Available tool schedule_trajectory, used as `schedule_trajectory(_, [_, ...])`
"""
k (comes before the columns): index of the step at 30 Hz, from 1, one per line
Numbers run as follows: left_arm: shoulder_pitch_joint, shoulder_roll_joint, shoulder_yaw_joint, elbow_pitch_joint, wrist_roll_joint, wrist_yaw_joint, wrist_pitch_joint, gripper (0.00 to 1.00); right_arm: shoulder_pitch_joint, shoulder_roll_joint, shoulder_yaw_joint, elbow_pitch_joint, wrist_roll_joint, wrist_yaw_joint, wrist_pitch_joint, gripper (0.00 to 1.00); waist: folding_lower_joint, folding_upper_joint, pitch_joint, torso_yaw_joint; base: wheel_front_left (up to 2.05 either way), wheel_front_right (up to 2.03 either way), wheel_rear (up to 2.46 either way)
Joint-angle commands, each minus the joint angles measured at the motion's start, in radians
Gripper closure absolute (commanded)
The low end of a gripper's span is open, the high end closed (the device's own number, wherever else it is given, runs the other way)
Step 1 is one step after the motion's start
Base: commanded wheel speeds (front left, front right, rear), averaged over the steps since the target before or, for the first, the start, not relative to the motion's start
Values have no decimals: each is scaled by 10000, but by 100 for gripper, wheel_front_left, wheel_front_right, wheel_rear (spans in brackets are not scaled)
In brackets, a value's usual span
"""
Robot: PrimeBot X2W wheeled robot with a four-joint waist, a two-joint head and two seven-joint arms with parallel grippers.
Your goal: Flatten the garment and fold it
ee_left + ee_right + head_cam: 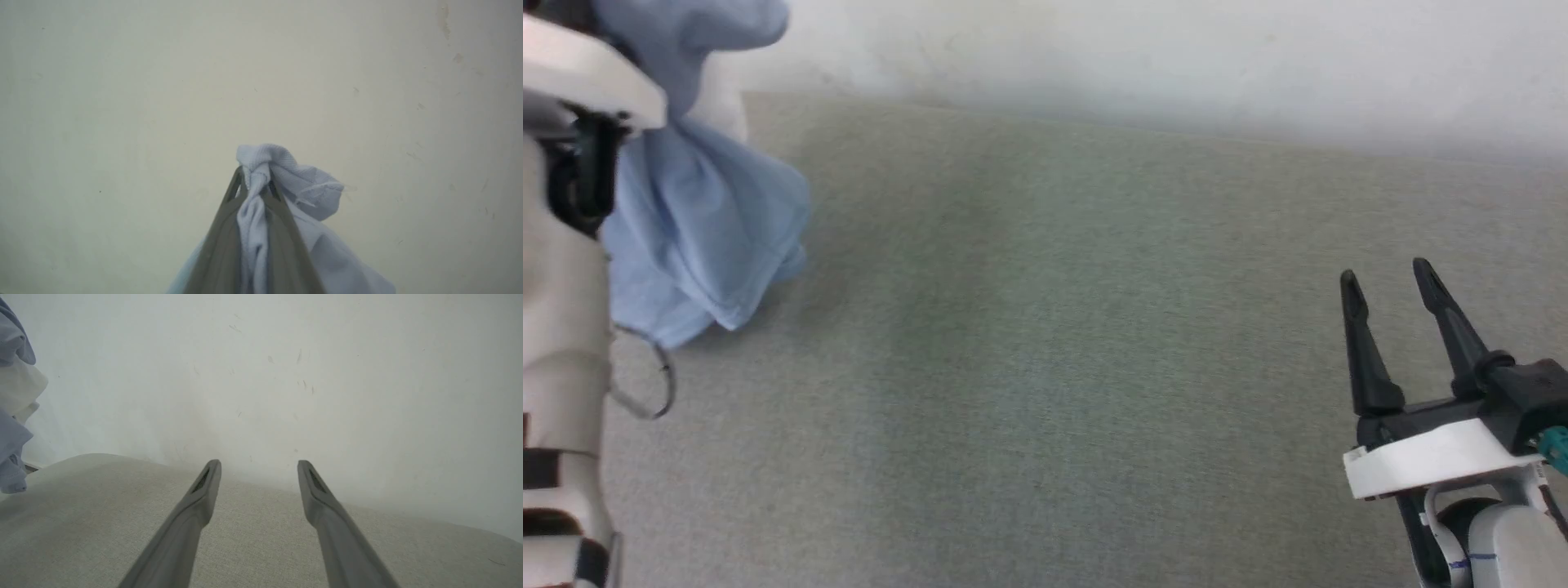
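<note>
Garment (pixel 703 220) bunched, hanging from raised left claw (pixel 254 178); right claw (pixel 1384 272) low, spread.

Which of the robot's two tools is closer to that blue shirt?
Left. The left tool is shut on a bunch of the blue shirt; the right tool stands open, well apart, over the grey surface.

The garment (pixel 698 220) is soft, matt knitted cloth with a fine ribbed texture. The work surface (pixel 1045 367) is covered in matt woven fabric with a visible coarse weave. The far wall (pixel 1176 49) has a matt painted finish with small scuffs. The right gripper (pixel 1384 271) has matt dark plastic fingers (pixel 1368 359) on a smooth white plastic mount (pixel 1429 461). The left forearm shell (pixel 564 327) is smooth pale plastic
</note>
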Motion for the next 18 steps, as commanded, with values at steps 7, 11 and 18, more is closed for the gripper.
schedule_trajectory(7, [481,-1127,-551,-2615,-335,162,751,100,366,11,-367,-101,157,-7,-12,0,2,0,-462,-1728,0,0,0])
schedule_trajectory(11, [1074,-1598,-820,-3835,-491,340,1073,100,415,11,-402,-123,226,-7,4,0,2,0,-388,-2213,0,0,0])
schedule_trajectory(18, [3939,-2231,-1377,-6107,-895,903,1531,100,607,11,-618,-149,321,-7,-21,0,2,0,-227,-2875,0,0,0])
